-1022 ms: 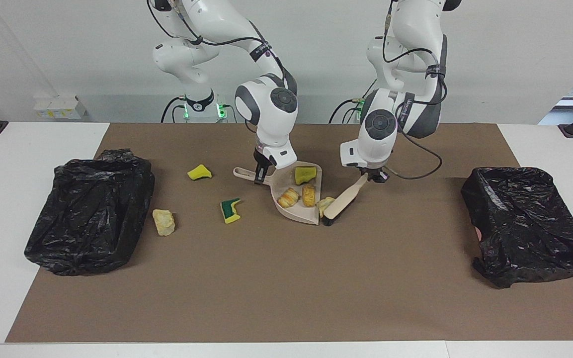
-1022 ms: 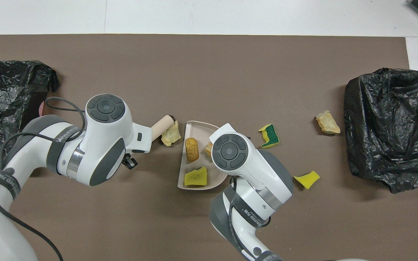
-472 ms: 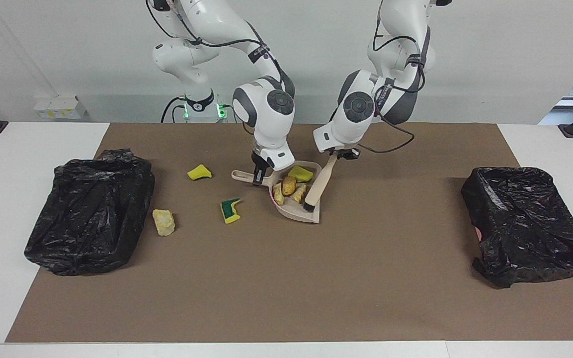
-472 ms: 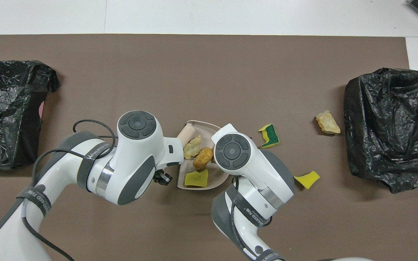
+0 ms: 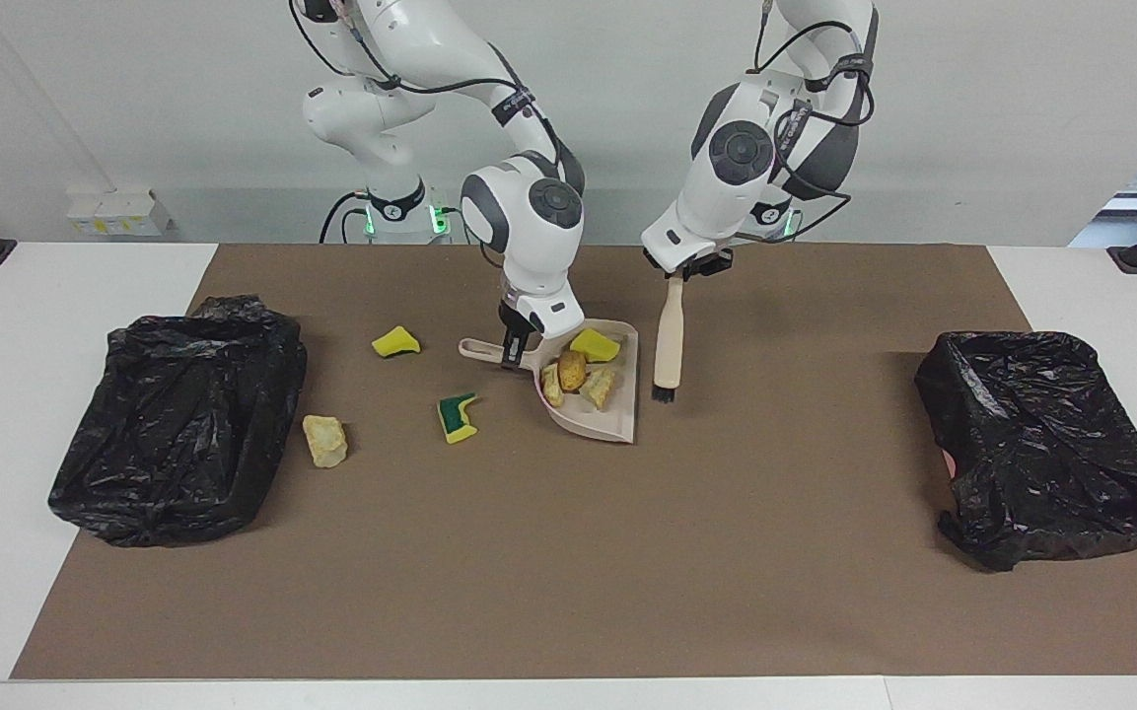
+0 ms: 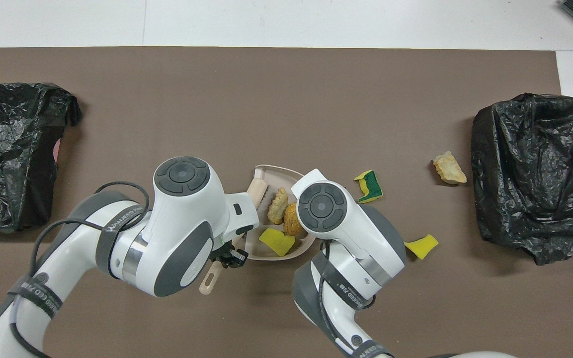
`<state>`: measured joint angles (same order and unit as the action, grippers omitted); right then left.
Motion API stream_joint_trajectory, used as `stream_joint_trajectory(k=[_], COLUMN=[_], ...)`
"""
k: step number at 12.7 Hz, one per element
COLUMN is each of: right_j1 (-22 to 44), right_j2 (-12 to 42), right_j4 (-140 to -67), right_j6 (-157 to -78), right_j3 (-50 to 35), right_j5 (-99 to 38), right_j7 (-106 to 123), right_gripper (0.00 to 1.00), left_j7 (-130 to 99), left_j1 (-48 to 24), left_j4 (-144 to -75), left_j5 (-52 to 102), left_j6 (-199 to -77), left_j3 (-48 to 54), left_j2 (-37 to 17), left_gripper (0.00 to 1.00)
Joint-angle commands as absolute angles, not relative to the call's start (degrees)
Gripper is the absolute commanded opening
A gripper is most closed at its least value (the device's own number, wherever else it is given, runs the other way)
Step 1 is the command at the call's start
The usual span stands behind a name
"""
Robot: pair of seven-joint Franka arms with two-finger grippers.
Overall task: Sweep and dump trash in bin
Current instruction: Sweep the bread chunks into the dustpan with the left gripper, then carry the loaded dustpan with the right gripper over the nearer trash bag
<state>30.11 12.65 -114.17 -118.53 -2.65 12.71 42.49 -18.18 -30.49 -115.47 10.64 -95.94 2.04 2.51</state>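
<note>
A: Since half a second ago the left gripper (image 5: 688, 268) has lifted the beige brush with dark bristles (image 5: 667, 340) out of the beige plastic dustpan (image 5: 617, 419); the brush is now held slanting at the pan's edge, right of frame centre in the facing view.

B: And its hold?

A: Closed tight on the top of the brush handle. The right gripper (image 5: 516, 345) is clamped on the dustpan's handle, centre of frame, with the pan resting on the brown mat (image 5: 568, 552) that covers the table.

B: Where is the trash?

A: Four pieces lie in the pan: a yellow sponge piece (image 5: 595, 344), a tan-orange bread-like chunk (image 5: 573, 369) and two paler crusty chunks (image 5: 600, 386) beside it. Three lie on the mat, left of centre: a yellow sponge wedge (image 5: 396, 341), a green-and-yellow sponge (image 5: 457, 417), and a pale bread chunk (image 5: 323, 440) close to the black-bagged bin (image 5: 178, 419) at mid-left. A second black-bagged bin (image 5: 1046, 444) sits at mid-right.
</note>
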Motion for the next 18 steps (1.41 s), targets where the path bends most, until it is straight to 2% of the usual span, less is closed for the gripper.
stream_joint_trajectory(k=[1, 3, 5, 9, 12, 18], right_j1=[27.35, 25.41, 22.52, 13.3, 6.18, -10.43], right_j2=[12.31, 10.73, 10.02, 8.7, 7.39, 7.12], right_j4=[-112.51, -111.19, -107.16, -100.47, -98.7, -97.82], right_j6=[-118.75, -116.21, -110.51, -101.71, -98.7, -100.98], right_j3=[-2.81, -2.81, -2.81, -2.2, -1.93, -1.58], right_j5=[12.92, 12.66, 12.57, 12.48, 13.01, 15.81], right_j7=[48.32, 51.75, 57.18, 73.78, 81.01, 90.44], right_gripper=[0.0, 0.0, 0.0, 0.0, 0.0, 0.0], left_j7=[-22.57, -22.85, -22.94, -26.26, -32.5, -43.15], left_j1=[-30.59, -30.59, -30.5, -31.64, -37.78, -51.93], left_j4=[-118.73, -119.27, -119.35, -123.38, -127.78, -135.34], left_j5=[11.6, 11.6, 11.6, 11.6, 11.6, 13.97], left_j6=[-95.7, -95.98, -95.89, -100.61, -107.2, -118.99], left_j3=[1.76, 1.76, 1.76, 2.11, 2.37, 2.37], left_j2=[5.71, 5.89, 5.98, 8.16, 8.53, 8.53], left_gripper=[0.0, 0.0, 0.0, 0.0, 0.0, 0.0])
